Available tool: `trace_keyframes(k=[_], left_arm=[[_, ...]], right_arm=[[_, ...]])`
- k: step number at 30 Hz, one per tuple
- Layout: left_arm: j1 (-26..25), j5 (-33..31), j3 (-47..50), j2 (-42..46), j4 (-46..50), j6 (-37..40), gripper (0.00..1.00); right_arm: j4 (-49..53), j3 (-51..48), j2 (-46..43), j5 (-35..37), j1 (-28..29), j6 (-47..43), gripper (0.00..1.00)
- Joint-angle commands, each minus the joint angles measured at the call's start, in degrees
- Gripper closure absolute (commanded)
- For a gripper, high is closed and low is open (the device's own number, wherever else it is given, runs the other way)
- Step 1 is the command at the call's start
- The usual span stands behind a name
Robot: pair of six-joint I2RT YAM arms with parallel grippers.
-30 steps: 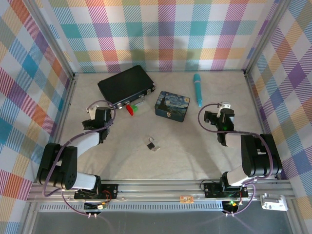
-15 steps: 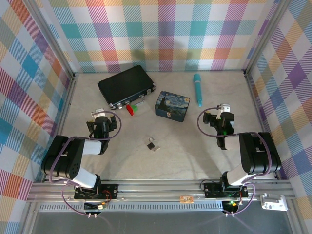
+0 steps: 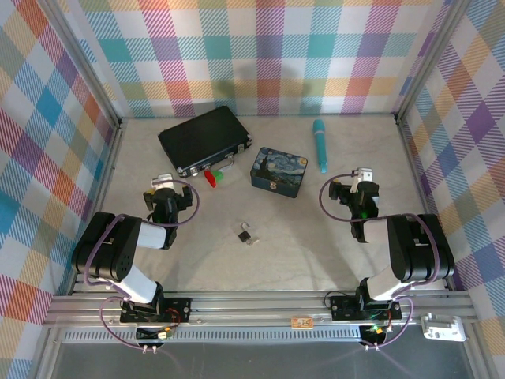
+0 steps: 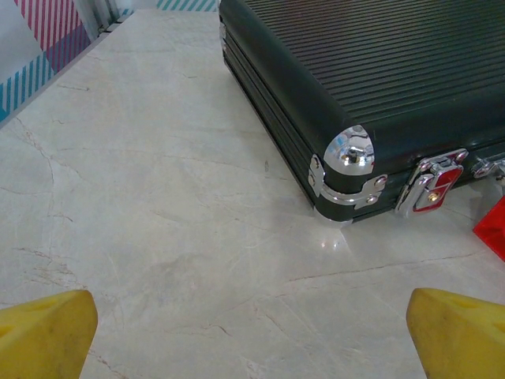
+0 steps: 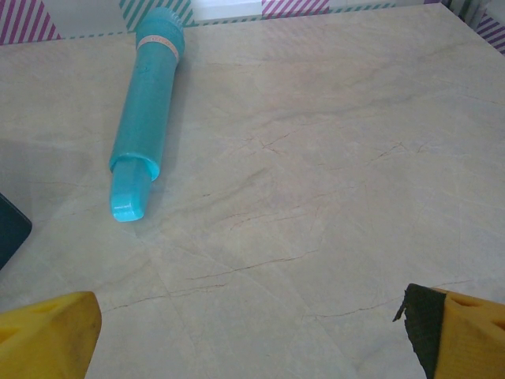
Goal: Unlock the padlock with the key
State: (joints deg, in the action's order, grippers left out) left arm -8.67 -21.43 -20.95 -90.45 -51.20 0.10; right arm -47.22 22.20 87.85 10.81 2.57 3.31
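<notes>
The padlock (image 3: 245,232) lies on the pale worktop (image 3: 308,237) near the middle, roughly halfway between the 2 arms and nearer the viewer than the painted tin (image 3: 277,171). The key (image 3: 252,239), a silvery sliver, lies right against the padlock's near-right side. It is too small to tell whether it sits in the lock.

The left gripper (image 3: 162,186) sits low over the worktop on the left, well apart from the padlock, and points toward the black case (image 3: 203,140). In the left wrist view, the left gripper (image 4: 252,332) stands wide, its 2 yellow fingertips (image 4: 43,332) at the bottom corners with bare worktop between them. It holds nothing. Ahead of it is the case's (image 4: 379,71) chromed corner, with a silver latch (image 4: 430,183) beside it and a red bit (image 4: 493,229) at the right edge.

The right gripper (image 3: 363,177) sits on the right side, also far from the padlock and just short of the teal pen (image 3: 319,145). In the right wrist view, the right gripper (image 5: 252,332) is spread wide and empty over bare worktop. The pen (image 5: 146,130) lies ahead to its left, untouched.

From above, a red piece (image 3: 211,178) and a green piece (image 3: 219,175) lie together between the case and the tin.
</notes>
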Motion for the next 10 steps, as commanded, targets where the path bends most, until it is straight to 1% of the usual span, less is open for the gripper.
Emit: trace_keyframes(k=[1,10], left_arm=[[0.6,0.8,-0.9,-0.2,-1.7,0.9,0.0],[0.9,1.2,-1.2,-0.2,-1.3,0.6,0.0]], right_arm=[[-2.2,0.3,-0.1,-0.9,-0.2,-0.9,0.01],[-2.2,0.2,-0.1,-0.8,-0.2,-0.9,0.01]])
